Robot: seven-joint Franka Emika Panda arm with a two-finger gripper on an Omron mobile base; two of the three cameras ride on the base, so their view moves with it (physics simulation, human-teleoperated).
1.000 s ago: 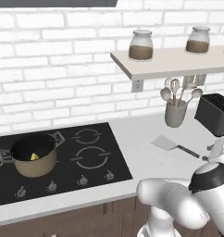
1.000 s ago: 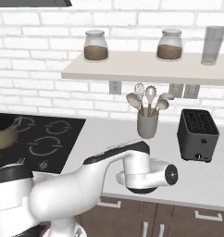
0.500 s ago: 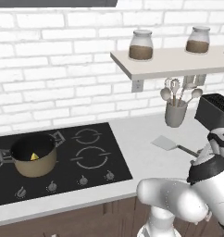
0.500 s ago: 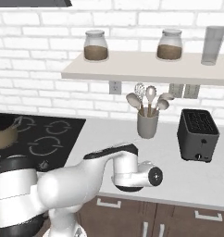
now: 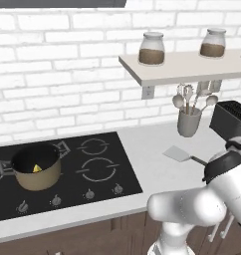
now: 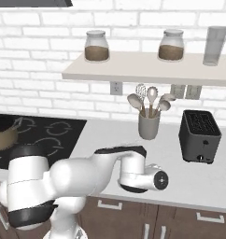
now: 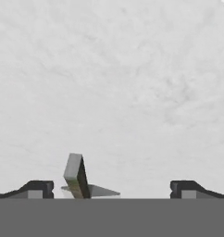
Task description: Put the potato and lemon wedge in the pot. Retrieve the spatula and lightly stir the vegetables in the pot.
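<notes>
A home kitchen: a black four-ring cooktop (image 5: 67, 172) set in a pale grey tabletop (image 5: 152, 149), white brick wall (image 5: 58, 74), black slotted toaster (image 6: 199, 135), brown wooden cabinets (image 6: 180, 224).

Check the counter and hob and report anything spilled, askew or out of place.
Nothing stands out. The flat grey metal spatula lies on the pale counter by the grey utensil cup. The squat tan pot sits upright on the black hob with the tiny yellow lemon wedge inside. No spills.
</notes>
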